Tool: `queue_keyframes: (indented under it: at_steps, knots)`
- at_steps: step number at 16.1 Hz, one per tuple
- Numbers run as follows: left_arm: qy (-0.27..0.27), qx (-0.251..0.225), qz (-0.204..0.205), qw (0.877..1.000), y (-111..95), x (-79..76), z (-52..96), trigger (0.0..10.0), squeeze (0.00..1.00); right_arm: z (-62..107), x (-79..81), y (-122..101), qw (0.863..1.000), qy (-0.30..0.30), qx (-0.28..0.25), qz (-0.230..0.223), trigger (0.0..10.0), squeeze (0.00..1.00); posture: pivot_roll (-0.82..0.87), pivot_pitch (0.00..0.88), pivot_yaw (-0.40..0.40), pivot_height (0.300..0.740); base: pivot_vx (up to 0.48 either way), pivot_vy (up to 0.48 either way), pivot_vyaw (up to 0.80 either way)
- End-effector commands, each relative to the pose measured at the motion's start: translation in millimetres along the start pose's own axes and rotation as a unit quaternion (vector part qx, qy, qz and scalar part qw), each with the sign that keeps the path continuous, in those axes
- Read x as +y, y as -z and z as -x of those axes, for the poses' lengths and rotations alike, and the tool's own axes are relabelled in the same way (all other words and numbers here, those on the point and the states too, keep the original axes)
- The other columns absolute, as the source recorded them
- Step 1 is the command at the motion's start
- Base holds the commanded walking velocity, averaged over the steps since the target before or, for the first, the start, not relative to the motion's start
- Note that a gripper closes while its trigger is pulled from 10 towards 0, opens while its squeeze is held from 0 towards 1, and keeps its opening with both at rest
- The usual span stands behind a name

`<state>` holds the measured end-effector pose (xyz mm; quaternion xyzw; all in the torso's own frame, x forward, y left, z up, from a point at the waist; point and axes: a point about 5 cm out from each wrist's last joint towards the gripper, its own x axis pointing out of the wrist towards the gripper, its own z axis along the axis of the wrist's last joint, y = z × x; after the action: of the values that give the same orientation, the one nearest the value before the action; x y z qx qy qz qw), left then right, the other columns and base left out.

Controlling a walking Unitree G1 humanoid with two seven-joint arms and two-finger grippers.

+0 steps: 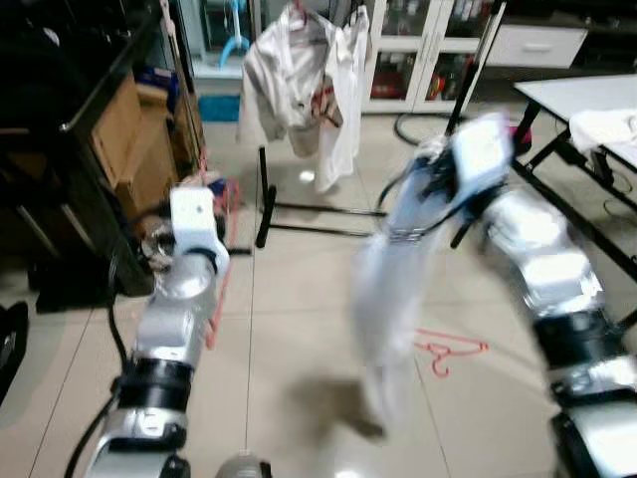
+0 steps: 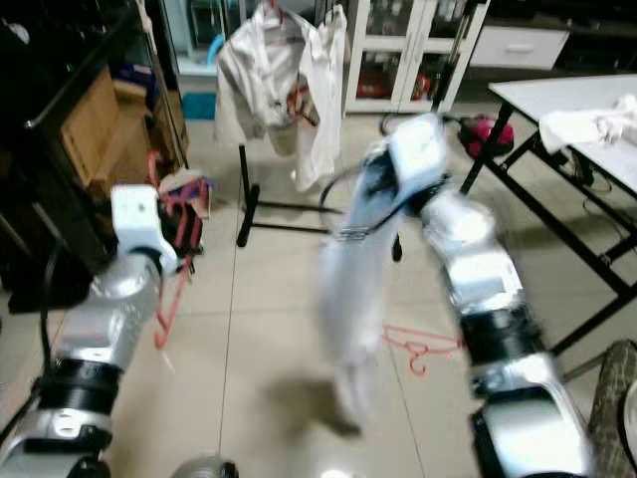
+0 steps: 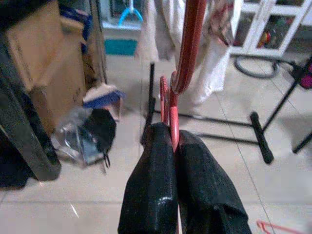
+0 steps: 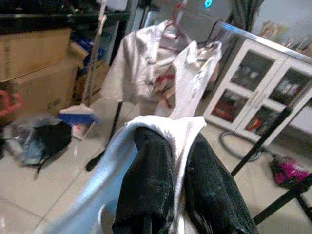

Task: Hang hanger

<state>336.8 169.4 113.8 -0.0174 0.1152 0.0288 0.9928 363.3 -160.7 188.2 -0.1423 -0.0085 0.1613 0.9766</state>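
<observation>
Far left: dark shelving with brown cardboard boxes stands along the wall; a crumpled black plastic bag lies on the beige tiled floor at its foot.
Left gripper: the left gripper is held out low over the tiles, its two black fingers pressed together on the thin red plastic hanger, which rises upright from between them.
Left arm: the silver arm reaches forward from the lower left corner, and the red hanger shows beside its wrist.
Centre back: a black metal clothes rack stands on the tiles, well apart from both grippers; a white shirt hangs on it from hangers already on the rail.
Centre: a pale blue-white garment, blurred by motion, hangs from the raised right arm down to the floor.
Right gripper: the right gripper is lifted at mid-height; the white collar edge of the pale garment is draped over and pinched between its black fingers.
Floor at right: a second red plastic hanger lies flat on the tiles, just beside the hanging garment.
Far right: a white table with black metal legs carries a bundle of white cloth.
</observation>
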Motion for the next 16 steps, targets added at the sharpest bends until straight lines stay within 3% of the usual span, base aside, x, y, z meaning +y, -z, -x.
queue_keyframes:
  at_steps: [1, 2, 3, 6, 10, 12, 13, 14, 15, 16]
  knots:
    - [0.008, -0.004, -0.002, 1.000, -1, -2.8, 0.0, 10.0, 0.00, -1.4, -11.0, -15, 0.999, 0.032, -0.039, 0.018, 10.0, 0.00, -0.01, 0.000, -0.012, 0.740, 0.000, 0.000, 0.00]
    - [0.027, -0.007, 0.001, 1.000, -3, -4.6, 1.0, 10.0, 0.00, -1.4, -11.5, -9, 0.996, 0.032, -0.033, 0.072, 10.0, 0.00, -0.01, 0.000, -0.012, 0.740, 0.000, 0.000, 0.00]
    - [0.052, -0.011, 0.011, 0.999, -6, -5.0, 2.2, 10.0, 0.00, -0.5, -9.2, -3, 0.988, 0.013, -0.028, 0.154, 10.0, 0.00, -0.01, 0.000, -0.012, 0.740, 0.000, 0.000, 0.00]
    - [0.131, -0.041, 0.000, 0.991, -15, -13.4, 6.6, 10.0, 0.00, 0.5, -5.4, -5, 0.990, -0.011, -0.043, 0.133, 10.0, 0.00, 0.00, 0.000, -0.016, 0.740, 0.000, 0.000, 0.00]
    - [0.205, -0.082, -0.027, 0.975, -39, -14.1, 11.1, 10.0, 0.00, -0.8, 0.7, -1, 0.986, -0.029, -0.051, 0.159, 10.0, 0.00, 0.00, 0.000, -0.018, 0.740, 0.000, 0.000, 0.00]
    - [0.259, -0.104, -0.033, 0.960, -57, -14.3, 16.4, 10.0, 0.00, -1.3, 3.9, 1, 0.985, -0.038, -0.053, 0.159, 10.0, 0.00, 0.00, 0.000, -0.023, 0.740, 0.000, 0.000, 0.00]
    - [0.313, -0.111, -0.034, 0.943, -69, -13.8, 22.6, 10.0, 0.00, -1.6, 5.3, 0, 0.985, -0.042, -0.055, 0.155, 10.0, 0.00, 0.01, 0.000, -0.024, 0.740, 0.000, 0.000, 0.00]
    - [0.337, -0.109, -0.043, 0.934, -71, -13.3, 25.6, 10.0, 0.00, -1.8, 5.6, -1, 0.985, -0.044, -0.057, 0.155, 10.0, 0.00, 0.01, 0.000, -0.024, 0.740, 0.000, 0.000, 0.00]
    - [0.409, -0.091, -0.063, 0.906, -73, -12.3, 35.9, 10.0, 0.00, -2.7, 4.4, -3, 0.986, -0.048, -0.062, 0.150, 10.0, 0.00, 0.01, 0.000, -0.024, 0.740, 0.000, 0.000, 0.00]
    - [0.437, -0.083, -0.070, 0.893, -73, -12.1, 40.9, 10.0, 0.00, -2.8, 3.4, -3, 0.985, -0.050, -0.064, 0.151, 10.0, 0.00, 0.01, 0.000, -0.023, 0.740, 0.000, 0.000, 0.00]
